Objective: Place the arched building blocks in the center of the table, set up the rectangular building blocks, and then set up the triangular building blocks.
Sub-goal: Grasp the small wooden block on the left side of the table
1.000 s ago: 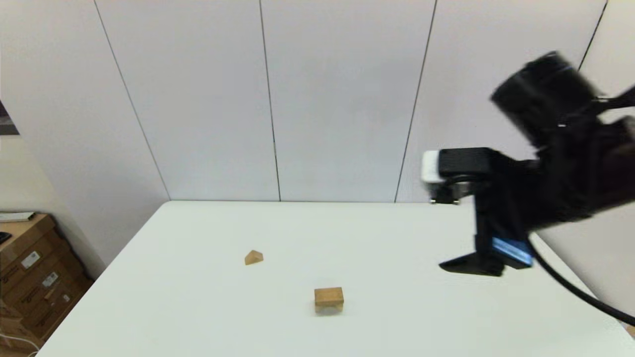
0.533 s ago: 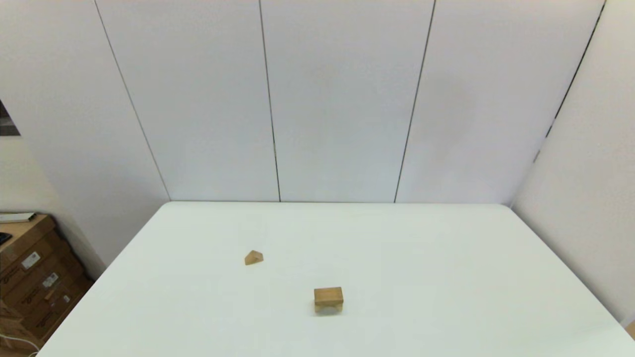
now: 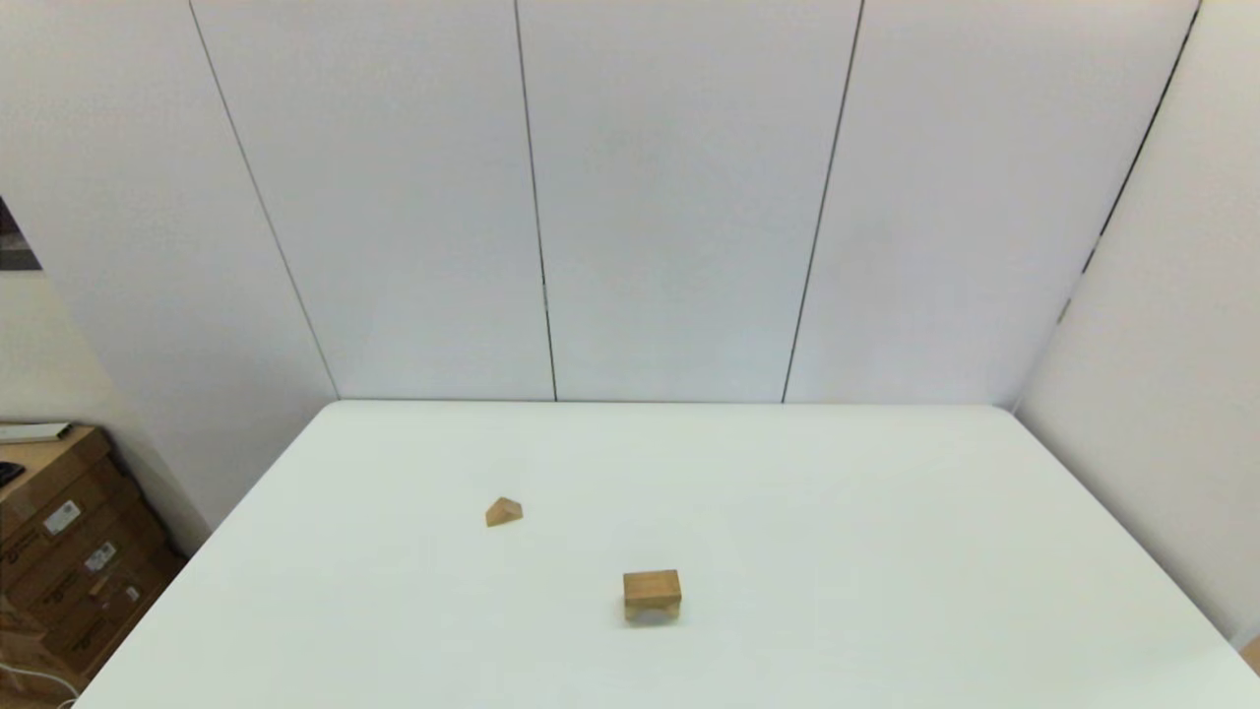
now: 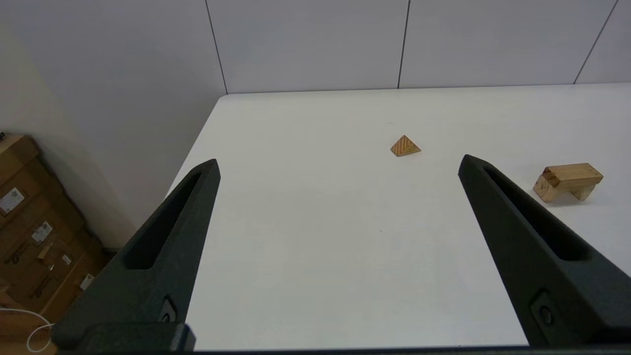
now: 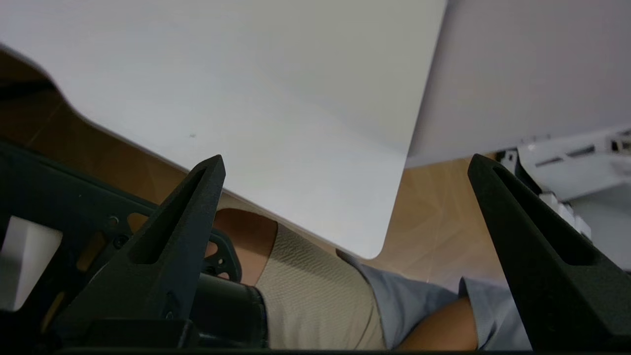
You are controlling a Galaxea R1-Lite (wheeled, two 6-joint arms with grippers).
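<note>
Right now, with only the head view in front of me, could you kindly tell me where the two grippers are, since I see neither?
Observer: The left gripper hangs open and empty above the white table, near its left side.
Operator: And the right one?
Observer: The right gripper is open too, holding nothing, off the table by a rounded corner.
Operator: Is the tan block in the middle one piece?
Observer: It appears not: the left wrist view shows a flat rectangular wooden slab lying on the arched wooden block.

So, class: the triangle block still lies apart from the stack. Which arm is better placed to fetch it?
Left. Its open tool faces the triangle across the table; the right tool points off the table's edge.
</note>
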